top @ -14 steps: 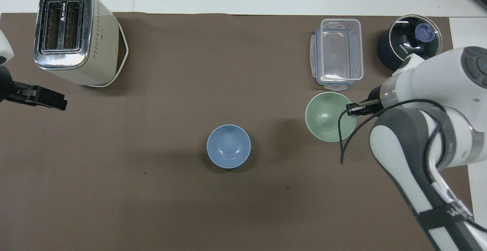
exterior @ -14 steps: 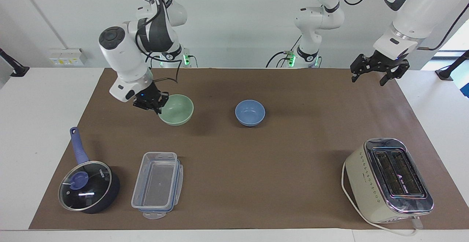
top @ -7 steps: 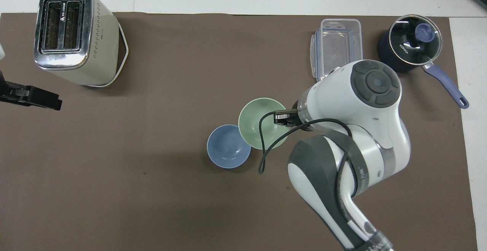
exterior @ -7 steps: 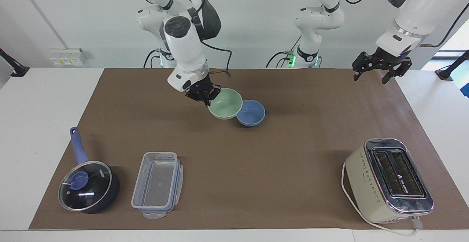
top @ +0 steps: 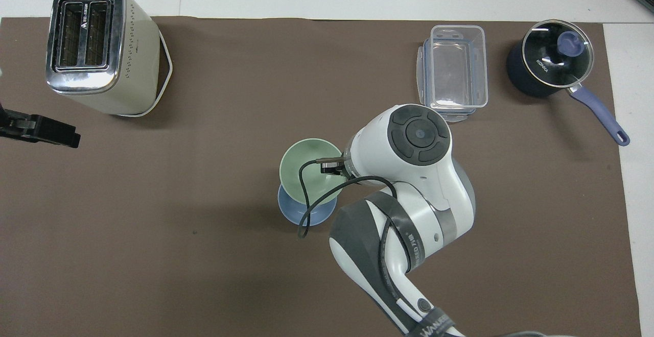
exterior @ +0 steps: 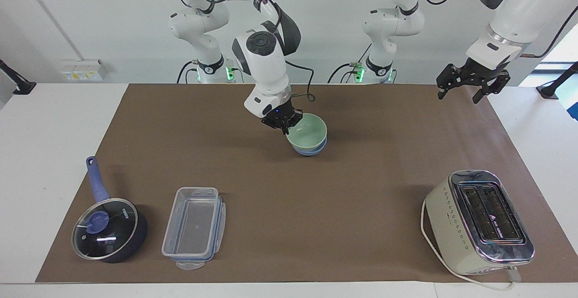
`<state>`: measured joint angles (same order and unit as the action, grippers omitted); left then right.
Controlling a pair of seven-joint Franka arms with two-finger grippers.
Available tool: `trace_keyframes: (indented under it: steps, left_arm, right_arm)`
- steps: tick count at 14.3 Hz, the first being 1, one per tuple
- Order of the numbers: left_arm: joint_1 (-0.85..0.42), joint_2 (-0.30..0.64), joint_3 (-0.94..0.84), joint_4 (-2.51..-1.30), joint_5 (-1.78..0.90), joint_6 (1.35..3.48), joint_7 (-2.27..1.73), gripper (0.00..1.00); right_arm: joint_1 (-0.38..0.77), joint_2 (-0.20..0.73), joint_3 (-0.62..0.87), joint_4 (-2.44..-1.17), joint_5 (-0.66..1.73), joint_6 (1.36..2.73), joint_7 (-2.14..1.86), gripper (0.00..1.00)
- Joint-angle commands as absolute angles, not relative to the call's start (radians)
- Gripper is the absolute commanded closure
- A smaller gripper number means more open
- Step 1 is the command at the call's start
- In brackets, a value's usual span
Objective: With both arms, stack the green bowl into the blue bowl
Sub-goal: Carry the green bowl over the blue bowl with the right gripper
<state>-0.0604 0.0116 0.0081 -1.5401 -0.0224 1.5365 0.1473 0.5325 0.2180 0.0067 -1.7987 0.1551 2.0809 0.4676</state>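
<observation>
My right gripper (exterior: pixel 286 127) is shut on the rim of the pale green bowl (exterior: pixel 311 131) and holds it tilted just over the periwinkle-blue bowl (exterior: pixel 311 151). The blue bowl stands on the brown mat near the middle. Only its lower rim shows under the green bowl. I cannot tell whether the two bowls touch. In the overhead view the green bowl (top: pixel 306 166) covers most of the blue bowl (top: pixel 299 215), and the right gripper (top: pixel 331 166) is at the green bowl's rim. My left gripper (exterior: pixel 457 95) hangs open and empty over the mat's edge at the left arm's end; it also shows in the overhead view (top: pixel 64 137).
A cream toaster (exterior: pixel 478 221) stands farther from the robots at the left arm's end. A clear plastic container (exterior: pixel 194 225) and a dark blue saucepan with a glass lid (exterior: pixel 108 230) stand farther from the robots at the right arm's end.
My right gripper has carried the green bowl from the right arm's end of the mat to over the blue bowl. The left gripper has barely moved.
</observation>
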Motion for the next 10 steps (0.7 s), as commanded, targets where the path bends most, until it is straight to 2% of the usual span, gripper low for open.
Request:
trace_keyframes:
  steps: [1, 10]
  left_arm:
    - [-0.054, -0.005, 0.005, -1.552, -0.006, 1.534, 0.158, 0.0]
    - [-0.055, -0.005, 0.005, -1.552, -0.006, 1.532, 0.156, 0.0]
  right_arm:
    - [0.532, 0.233, 0.012, -1.778, 0.181, 2.082, 0.477, 1.0]
    - [0.534, 0.244, 0.012, -1.779, 0.183, 2.089, 0.48, 1.0]
